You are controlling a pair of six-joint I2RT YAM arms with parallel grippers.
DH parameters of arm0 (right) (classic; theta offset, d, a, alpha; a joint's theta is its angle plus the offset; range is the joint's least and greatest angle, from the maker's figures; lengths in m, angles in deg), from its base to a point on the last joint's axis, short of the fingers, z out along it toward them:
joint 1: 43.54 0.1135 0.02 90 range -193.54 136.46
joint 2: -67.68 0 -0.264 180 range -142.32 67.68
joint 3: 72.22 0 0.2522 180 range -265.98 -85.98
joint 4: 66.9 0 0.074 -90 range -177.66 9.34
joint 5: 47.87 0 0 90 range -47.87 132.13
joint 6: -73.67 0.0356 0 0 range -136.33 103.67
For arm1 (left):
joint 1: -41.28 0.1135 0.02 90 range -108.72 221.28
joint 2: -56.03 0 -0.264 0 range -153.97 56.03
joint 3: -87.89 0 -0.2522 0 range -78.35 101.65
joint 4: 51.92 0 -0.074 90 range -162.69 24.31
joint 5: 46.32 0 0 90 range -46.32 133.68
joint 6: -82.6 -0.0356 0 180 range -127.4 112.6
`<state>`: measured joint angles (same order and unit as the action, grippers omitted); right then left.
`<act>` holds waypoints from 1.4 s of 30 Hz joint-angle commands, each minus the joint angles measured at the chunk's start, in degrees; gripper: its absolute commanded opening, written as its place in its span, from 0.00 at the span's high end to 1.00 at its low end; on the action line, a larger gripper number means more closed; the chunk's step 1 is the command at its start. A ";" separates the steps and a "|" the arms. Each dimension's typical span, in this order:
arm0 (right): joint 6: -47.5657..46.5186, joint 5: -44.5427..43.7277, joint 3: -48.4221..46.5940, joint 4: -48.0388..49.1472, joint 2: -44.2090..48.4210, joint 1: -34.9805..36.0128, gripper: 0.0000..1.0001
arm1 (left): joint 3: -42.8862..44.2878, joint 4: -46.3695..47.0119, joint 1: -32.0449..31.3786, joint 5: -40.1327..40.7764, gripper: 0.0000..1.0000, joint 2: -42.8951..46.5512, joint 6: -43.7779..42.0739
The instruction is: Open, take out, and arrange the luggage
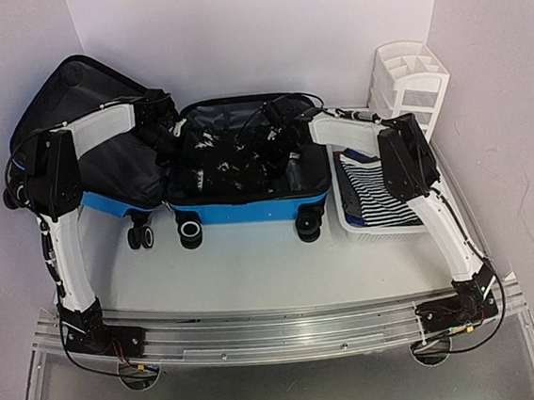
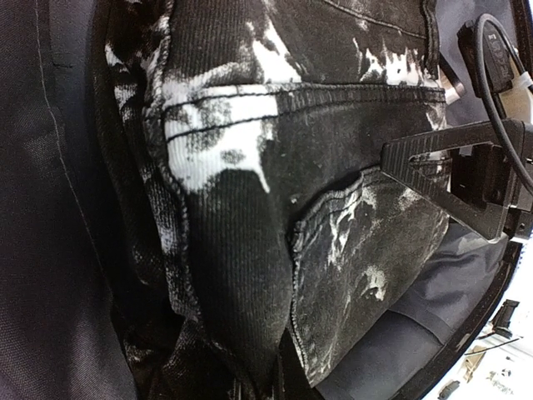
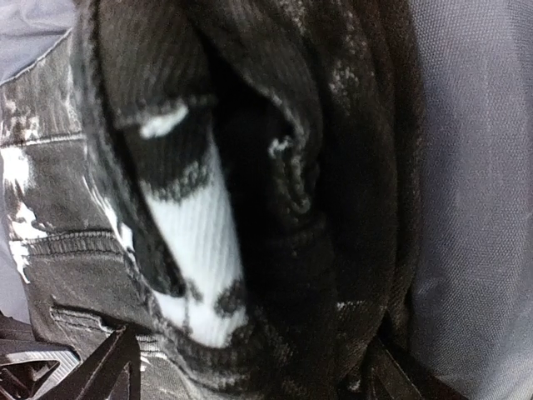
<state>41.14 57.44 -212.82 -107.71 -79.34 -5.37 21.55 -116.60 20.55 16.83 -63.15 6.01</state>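
The blue luggage (image 1: 249, 209) lies open, its lid (image 1: 79, 114) tipped back to the left. A black-and-white washed denim garment (image 1: 234, 156) fills the base. My left gripper (image 1: 168, 134) is down in its left end. In the left wrist view the cloth (image 2: 291, 125) bunches to a point at the bottom, hiding my fingers, which are shut on it. My right gripper (image 1: 279, 133) is at the garment's right end. Its fingertips (image 3: 108, 367) stand wide apart and open, with folds of the cloth (image 3: 191, 225) between them. One right finger (image 2: 441, 171) also shows in the left wrist view.
A white mesh basket (image 1: 349, 218) holding a striped garment (image 1: 380, 194) stands right of the luggage. A white drawer organizer (image 1: 409, 78) is behind it. Grey lining (image 3: 475, 167) rises beside the right gripper. The suitcase wheels (image 1: 190, 231) face the arms' bases.
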 commanded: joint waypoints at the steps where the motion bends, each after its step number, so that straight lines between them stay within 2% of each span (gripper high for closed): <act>1: 1.21 2.38 -1.04 -0.59 -5.15 -0.30 0.22 | -0.31 3.53 -0.19 0.22 1.00 1.50 -0.19; 5: 5.37 7.72 -0.60 9.55 -7.03 0.14 0.24 | 0.15 3.52 -0.24 0.04 1.00 0.48 0.08; 8: 9.19 10.09 -0.08 15.87 -7.38 0.14 0.38 | 0.50 3.24 -0.28 -0.11 1.00 0.33 0.08; 11: 9.40 10.47 -0.92 16.53 -6.40 0.07 0.60 | 1.67 2.52 -0.23 0.02 1.00 0.61 -0.49; 13: 9.17 9.96 -0.67 16.59 -4.98 -0.03 0.85 | 3.08 2.17 -0.20 0.45 1.00 0.86 -0.83; 14: 8.98 9.50 -0.35 16.60 -4.02 -0.10 0.94 | 3.89 2.03 -0.20 0.63 1.00 1.02 -0.99; 15: 8.75 9.09 -0.04 16.64 -3.14 -0.21 0.99 | 4.70 1.85 -0.19 0.68 1.00 1.11 -1.04; 26: 4.44 4.71 -4.92 16.50 6.57 -1.38 1.00 | 20.79 -2.38 -0.19 -0.60 1.00 1.44 -0.88; 34: 1.02 2.35 -4.68 16.17 12.30 -2.44 1.00 | 25.47 0.02 -0.47 -3.61 1.00 1.77 0.87; 42: -2.61 2.80 -6.42 12.18 16.94 -4.85 1.00 | 34.09 3.50 -6.68 -4.37 1.00 -0.62 1.52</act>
<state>41.82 59.43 -215.04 -95.72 -69.56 -9.35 47.56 -120.57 18.55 14.84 -63.58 6.56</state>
